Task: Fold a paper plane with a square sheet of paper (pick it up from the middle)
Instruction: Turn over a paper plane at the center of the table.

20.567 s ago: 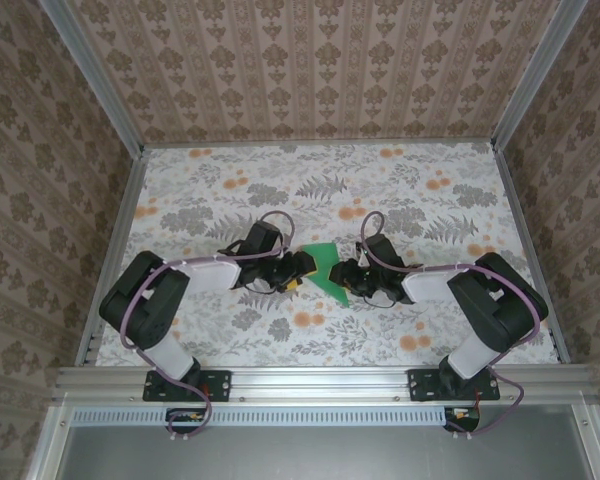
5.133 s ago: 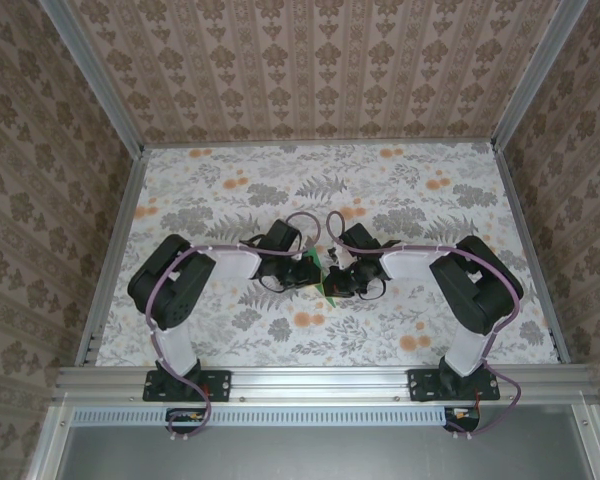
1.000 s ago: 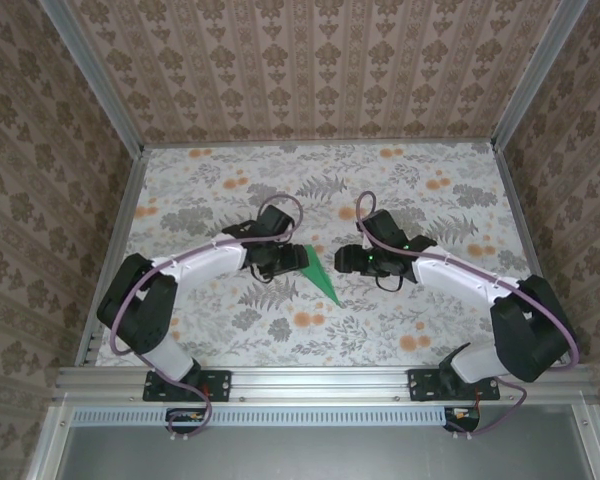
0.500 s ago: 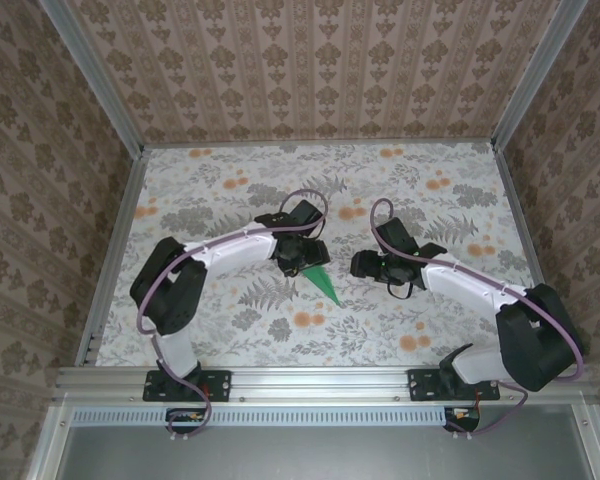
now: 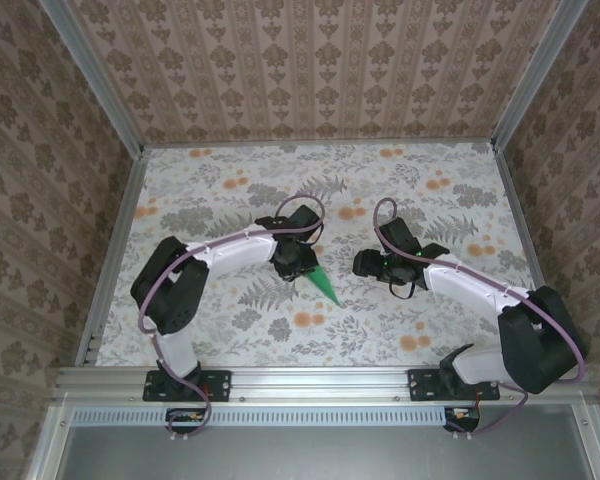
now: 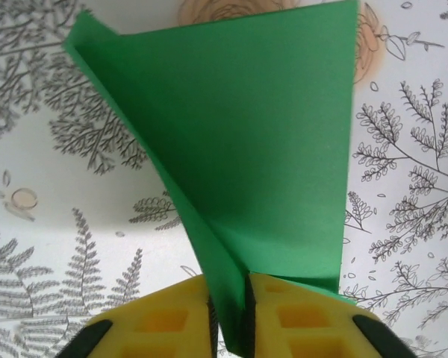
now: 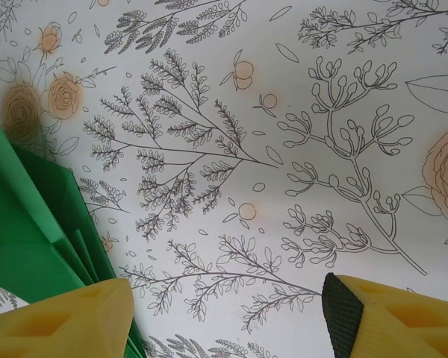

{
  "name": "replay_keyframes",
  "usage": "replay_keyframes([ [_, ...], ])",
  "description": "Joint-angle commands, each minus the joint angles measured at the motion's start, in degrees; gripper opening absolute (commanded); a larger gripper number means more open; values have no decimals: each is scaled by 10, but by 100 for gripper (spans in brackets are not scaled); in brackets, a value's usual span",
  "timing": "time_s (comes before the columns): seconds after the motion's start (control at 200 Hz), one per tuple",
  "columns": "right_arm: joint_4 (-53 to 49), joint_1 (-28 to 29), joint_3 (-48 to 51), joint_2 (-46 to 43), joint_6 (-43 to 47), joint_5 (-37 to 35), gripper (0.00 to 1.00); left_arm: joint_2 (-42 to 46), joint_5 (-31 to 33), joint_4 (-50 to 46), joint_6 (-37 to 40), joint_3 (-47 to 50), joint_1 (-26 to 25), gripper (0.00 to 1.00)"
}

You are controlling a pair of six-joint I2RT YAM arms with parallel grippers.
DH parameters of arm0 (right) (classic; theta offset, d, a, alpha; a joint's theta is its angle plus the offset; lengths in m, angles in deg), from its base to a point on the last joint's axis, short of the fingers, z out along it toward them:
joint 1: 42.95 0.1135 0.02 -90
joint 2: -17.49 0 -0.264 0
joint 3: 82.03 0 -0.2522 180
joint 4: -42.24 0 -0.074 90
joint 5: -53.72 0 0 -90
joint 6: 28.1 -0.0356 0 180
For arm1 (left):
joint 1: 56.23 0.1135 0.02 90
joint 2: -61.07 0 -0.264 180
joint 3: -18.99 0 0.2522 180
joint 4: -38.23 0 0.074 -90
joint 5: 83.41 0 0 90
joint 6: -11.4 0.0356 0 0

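The square sheet of paper is now a folded bright green paper plane [image 5: 323, 284], a slim dart whose tip points toward the near right on the floral cloth. My left gripper [image 5: 300, 264] is shut on its wide rear end. In the left wrist view the yellow fingers [image 6: 157, 324] pinch the centre fold of the paper plane [image 6: 269, 134], and its wings spread away above them. My right gripper [image 5: 364, 265] stands open a short way to the right of the plane, apart from it. In the right wrist view that gripper [image 7: 228, 317] has only cloth between its fingers, with the paper plane [image 7: 30, 231] at the left edge.
The floral grey-and-orange cloth [image 5: 230, 190] covers the whole table. Patterned walls and metal rails [image 5: 115, 250] close it in on the left, right and far sides. Both arms reach inward over the middle of the table.
My left gripper has shut on the rear of the green plane; one second ago it stood open beside it. The right gripper has shifted slightly and stays open.
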Motion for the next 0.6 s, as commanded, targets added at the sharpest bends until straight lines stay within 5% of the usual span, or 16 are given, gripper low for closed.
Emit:
replay_keyframes([
  [0.0, -12, -2, 7, -6, -9, 5, 71, 26, 1, -4, 6, 14, 3, 3],
  [0.315, 49, -2, 33, -66, 10, 75, 75, 94, -83, 143, 137, 49, 5, 0],
  [0.595, 115, 2, 52, -59, -11, 129, 70, 68, -181, 309, 118, 129, 29, 0],
])
